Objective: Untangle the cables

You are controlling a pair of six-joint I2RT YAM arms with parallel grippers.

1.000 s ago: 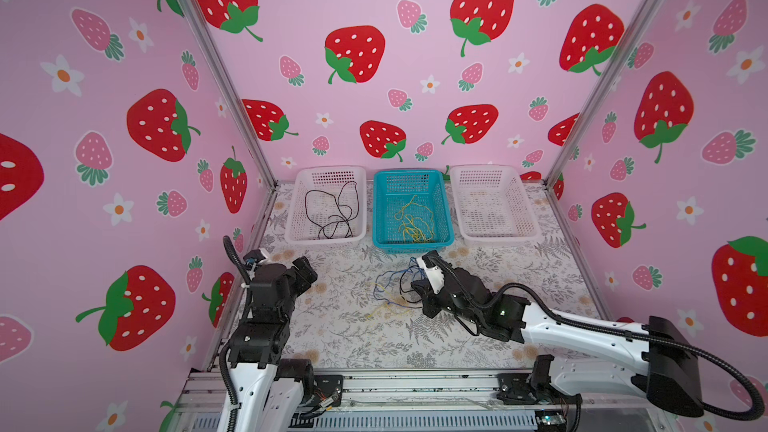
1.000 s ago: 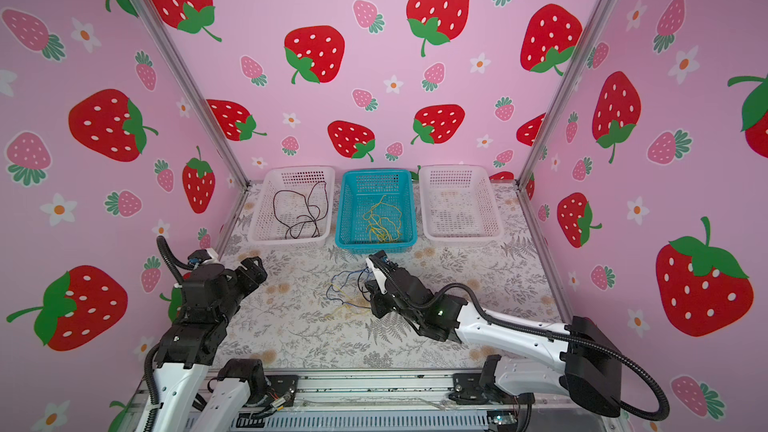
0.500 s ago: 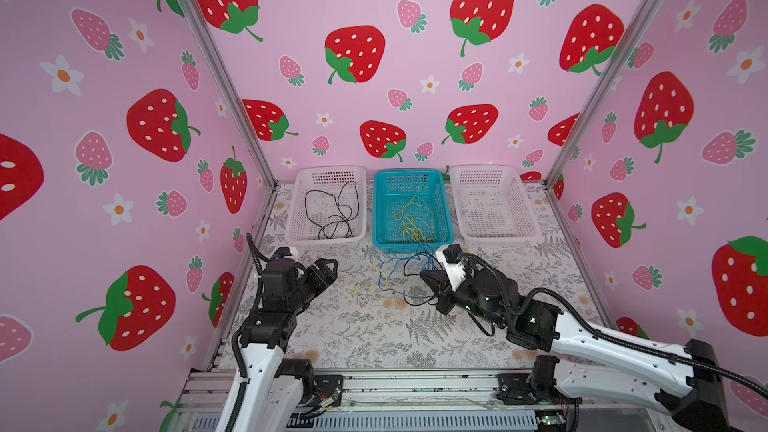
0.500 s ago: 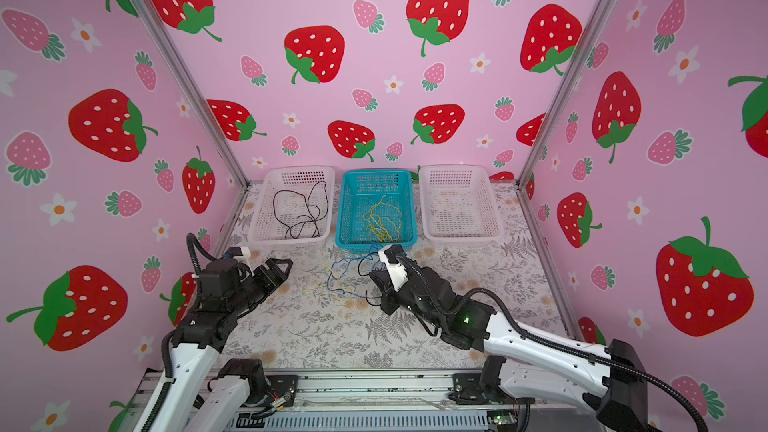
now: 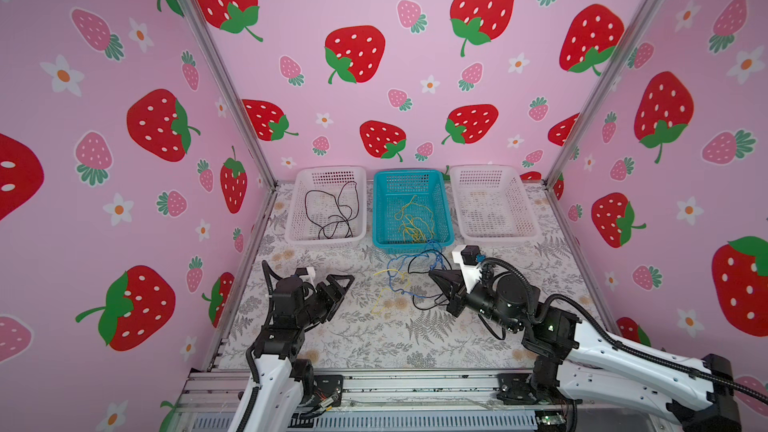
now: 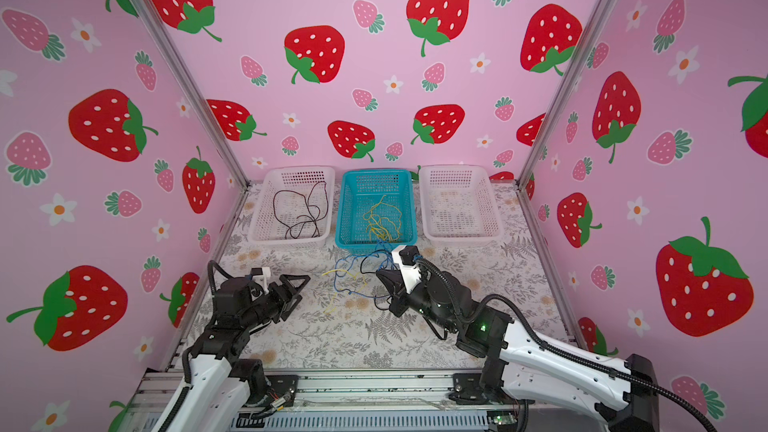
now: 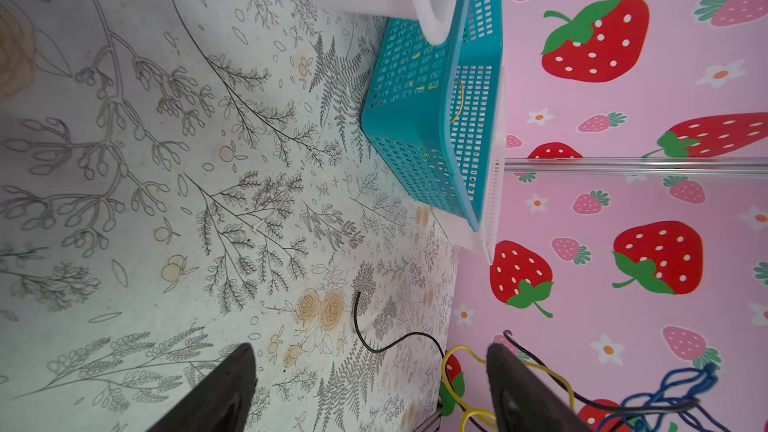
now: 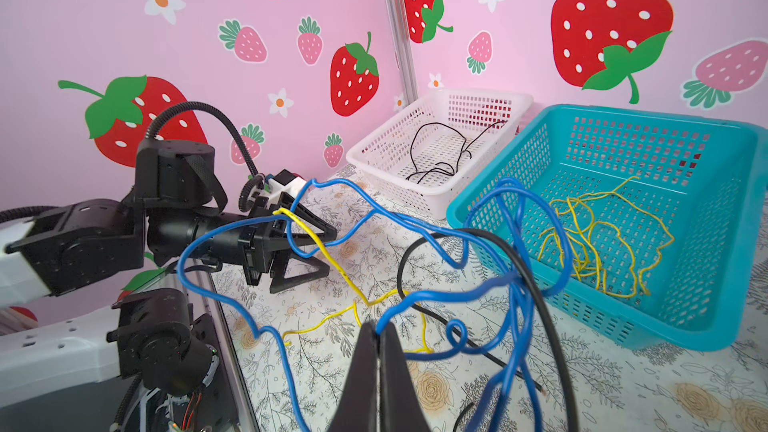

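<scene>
A tangle of blue, yellow and black cables [image 5: 409,284] [image 6: 353,282] sits mid-table in front of the baskets. My right gripper [image 5: 432,273] [image 6: 379,273] [image 8: 378,326] is shut on a blue cable [image 8: 415,305] and holds its loops off the table. A yellow cable [image 8: 332,268] and a black cable [image 8: 519,259] run through those loops. My left gripper [image 5: 344,290] [image 6: 300,290] [image 7: 370,351] is open just left of the tangle, with nothing between its fingers. A black cable end [image 7: 374,347] and a yellow loop [image 7: 446,367] lie just ahead of it.
Three baskets stand along the back wall. The left white basket [image 5: 299,238] holds black cables [image 5: 332,209]. The blue basket [image 5: 380,218] holds yellow cables [image 5: 413,218]. The right white basket [image 5: 498,238] holds nothing. Pink walls close the sides.
My left gripper has moved right toward the tangle. The right arm has shifted its pose while staying shut on the blue cable.
</scene>
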